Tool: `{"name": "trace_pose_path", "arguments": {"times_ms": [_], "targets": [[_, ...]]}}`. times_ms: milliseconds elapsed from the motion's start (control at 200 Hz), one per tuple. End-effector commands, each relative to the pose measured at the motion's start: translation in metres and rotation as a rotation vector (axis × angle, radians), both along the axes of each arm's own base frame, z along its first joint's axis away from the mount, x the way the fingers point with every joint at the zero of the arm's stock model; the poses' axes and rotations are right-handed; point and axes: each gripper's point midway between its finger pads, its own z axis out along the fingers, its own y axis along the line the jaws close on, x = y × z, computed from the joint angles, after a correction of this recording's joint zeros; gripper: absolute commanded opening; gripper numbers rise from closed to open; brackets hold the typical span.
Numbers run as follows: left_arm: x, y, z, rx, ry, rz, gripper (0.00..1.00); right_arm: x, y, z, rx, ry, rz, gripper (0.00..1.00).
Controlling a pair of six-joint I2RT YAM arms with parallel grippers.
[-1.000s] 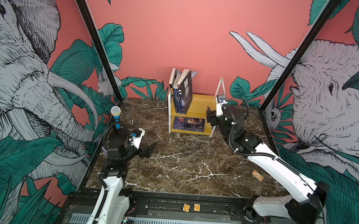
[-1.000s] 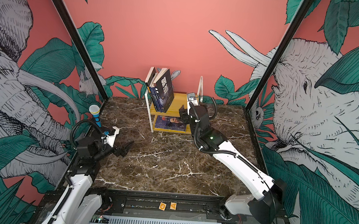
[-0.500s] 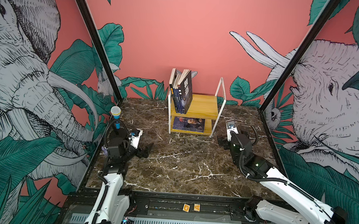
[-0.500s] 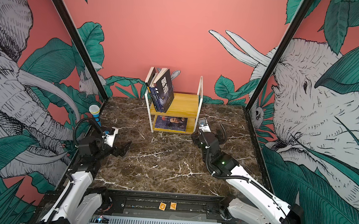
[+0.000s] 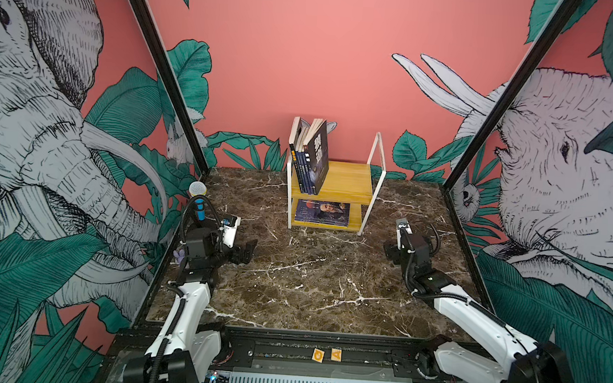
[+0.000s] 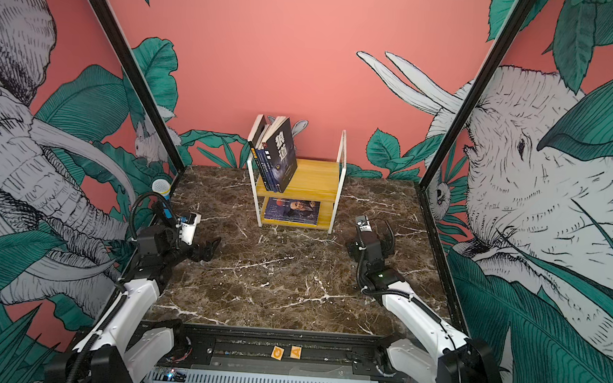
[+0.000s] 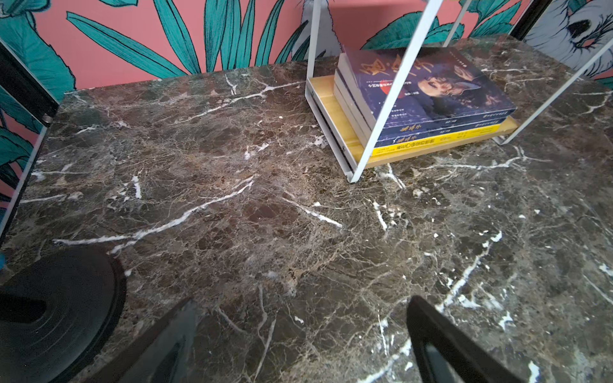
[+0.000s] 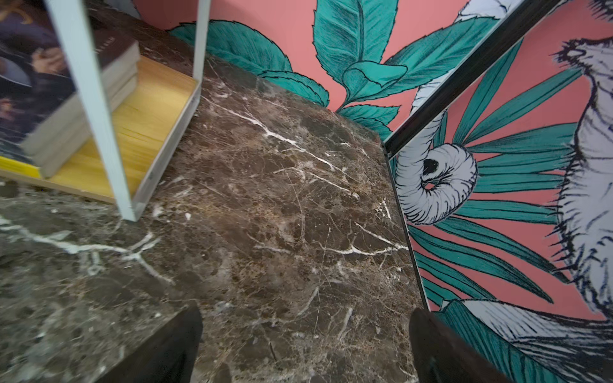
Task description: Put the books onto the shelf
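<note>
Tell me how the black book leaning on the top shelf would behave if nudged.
Likely to tip: the black book stands tilted, apparently resting against the navy books, with bare shelf board on its open side. It looks like a thin paperback, so probably light and somewhat bendy.

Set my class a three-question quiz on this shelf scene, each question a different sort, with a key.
1. True or false: all the books in view are on the shelf.
2. The black book: A lies flat; B stands leaning; C is gripped.
3. How do the jaws of the left gripper and the right gripper stand?
Key: 1 true; 2 B; 3 both open, empty.
</note>
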Motion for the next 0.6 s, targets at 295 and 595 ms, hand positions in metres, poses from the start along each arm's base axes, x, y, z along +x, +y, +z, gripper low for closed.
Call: {"name": "trace_pose_path", "arguments": {"times_ms": [295,595], "targets": [[0.032,-0.002,-0.023,0.055,-0.067,-0.074,1.0,0.033,-0.036,-0.041,0.081,-0.087,-0.055,1.0],[0.067,0.005,-0.029,0.068,-0.147,0.018,0.99,0.049,-0.06,-0.038,0.158,-0.202,-0.128,1.0]]}}
